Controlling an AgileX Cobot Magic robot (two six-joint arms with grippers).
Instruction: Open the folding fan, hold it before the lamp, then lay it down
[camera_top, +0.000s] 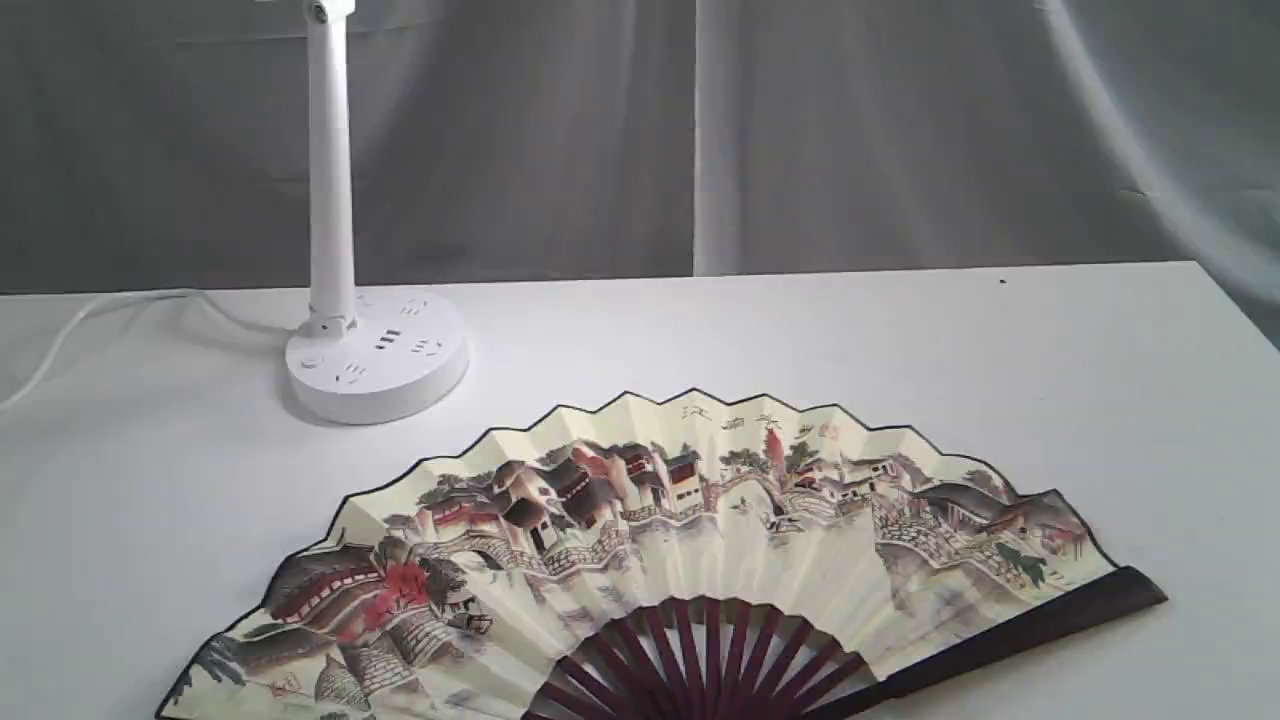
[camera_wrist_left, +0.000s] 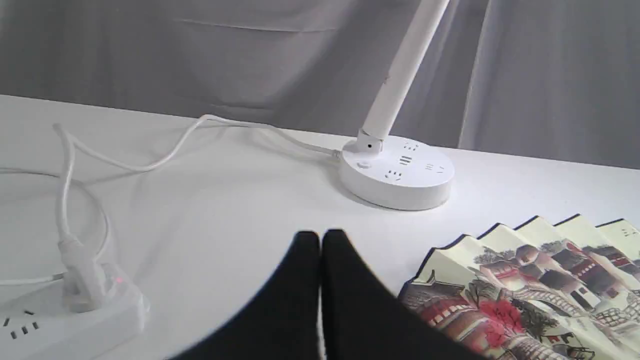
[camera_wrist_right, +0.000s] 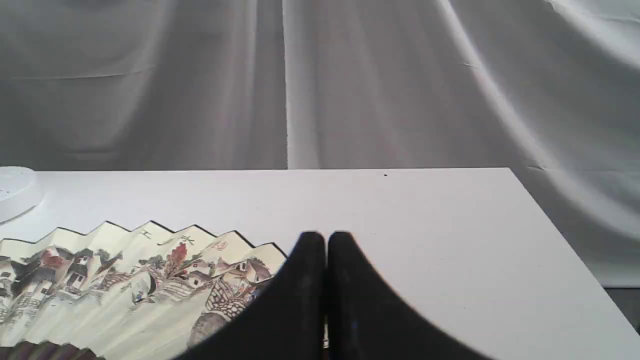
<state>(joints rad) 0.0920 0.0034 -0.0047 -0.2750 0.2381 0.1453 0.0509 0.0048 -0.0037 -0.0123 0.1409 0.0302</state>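
The folding fan (camera_top: 690, 540) lies spread flat on the white table, painted side up, maroon ribs toward the near edge. Part of it shows in the left wrist view (camera_wrist_left: 540, 285) and in the right wrist view (camera_wrist_right: 130, 280). The lamp (camera_top: 375, 355) stands behind the fan's left half, its slim pole rising out of frame; its round base (camera_wrist_left: 397, 175) carries sockets. My left gripper (camera_wrist_left: 321, 237) is shut and empty, hovering beside the fan's left end. My right gripper (camera_wrist_right: 326, 239) is shut and empty, over the fan's right end. Neither gripper shows in the exterior view.
The lamp's white cord (camera_wrist_left: 165, 150) runs across the table to a white power strip (camera_wrist_left: 65, 310) with a plug in it. The table's right edge (camera_wrist_right: 565, 240) drops off near my right gripper. A grey curtain (camera_top: 700, 130) hangs behind.
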